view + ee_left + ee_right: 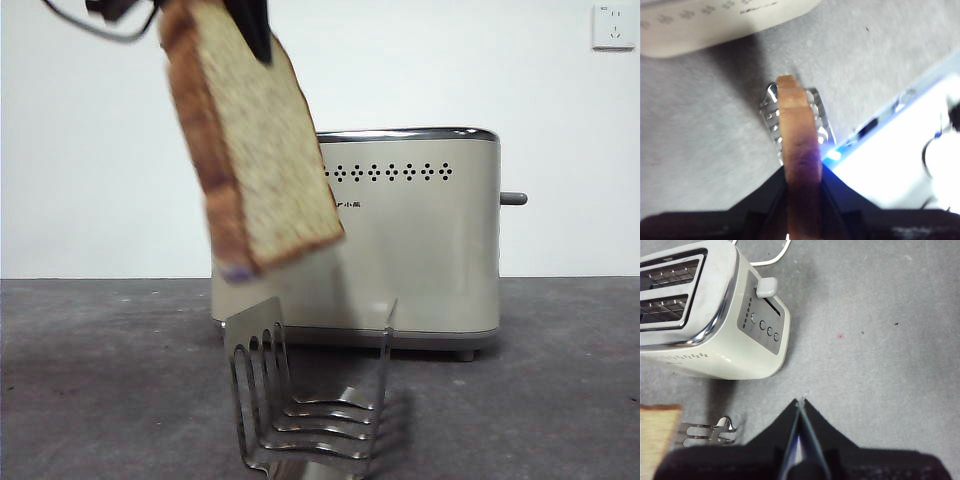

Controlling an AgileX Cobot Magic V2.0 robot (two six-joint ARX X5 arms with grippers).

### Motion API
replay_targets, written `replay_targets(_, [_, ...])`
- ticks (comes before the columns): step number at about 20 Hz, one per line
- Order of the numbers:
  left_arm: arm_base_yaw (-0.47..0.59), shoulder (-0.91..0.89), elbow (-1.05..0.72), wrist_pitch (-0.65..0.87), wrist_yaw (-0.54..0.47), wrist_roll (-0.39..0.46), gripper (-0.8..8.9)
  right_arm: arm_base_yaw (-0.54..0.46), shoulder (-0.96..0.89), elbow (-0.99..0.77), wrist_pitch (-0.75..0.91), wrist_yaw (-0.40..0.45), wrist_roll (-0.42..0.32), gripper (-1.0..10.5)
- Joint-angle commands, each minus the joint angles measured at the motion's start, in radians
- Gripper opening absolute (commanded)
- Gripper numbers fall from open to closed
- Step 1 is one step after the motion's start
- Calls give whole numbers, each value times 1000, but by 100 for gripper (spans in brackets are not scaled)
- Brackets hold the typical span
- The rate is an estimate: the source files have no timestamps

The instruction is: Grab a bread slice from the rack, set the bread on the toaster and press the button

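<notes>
Steel wire dividers of the rack [310,400] stand empty in the front view, near the camera on the grey table [100,380]. Above and left of the rack, the slice of bread [250,140] hangs tilted in the air, held at its upper edge by the left gripper [252,25]. Behind both stands the toaster [420,240], its button [513,198] projecting from the right side. A white wall socket [613,26] sits at the upper right.

Left wrist view: the left gripper [802,200] is clamped on the slice of bread [799,165], crust edge outward. The rack [771,116] lies directly beneath; the toaster [715,20] is farther off.

Right wrist view: the right gripper [801,407] has its jaws pressed together, holding nothing, above bare table. The toaster [705,315] shows two empty slots, the button [767,287] raised, and a white cord [771,259] behind.
</notes>
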State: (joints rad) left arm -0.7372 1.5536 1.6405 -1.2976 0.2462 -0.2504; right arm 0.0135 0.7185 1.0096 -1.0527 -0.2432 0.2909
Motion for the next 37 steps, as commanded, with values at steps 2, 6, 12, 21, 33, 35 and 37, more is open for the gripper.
replay_targets(2, [-11,-14,126,-22,-2,186,58,0,0,3,5,2,-16,1])
replay_targets(6, [-10,-14,304,-21,-5,452,58,0,0,3,4,2,-16,1])
replay_targets(12, [-10,-14,451,19,-48,886,58,0,0,3,4,2,-35,1])
replay_targets(21, [-5,-8,451,211,-187,1223,-15,0,0,3,3,1,-34,1])
replay_targets(33, [23,117,451,117,-131,1379,-10,0,0,3,4,3,-36,1])
replay_targets(35, [34,150,451,118,-131,1384,-10,0,0,3,4,11,-46,1])
replay_targets(37, [42,181,451,117,-132,1396,-10,0,0,3,3,12,-59,1])
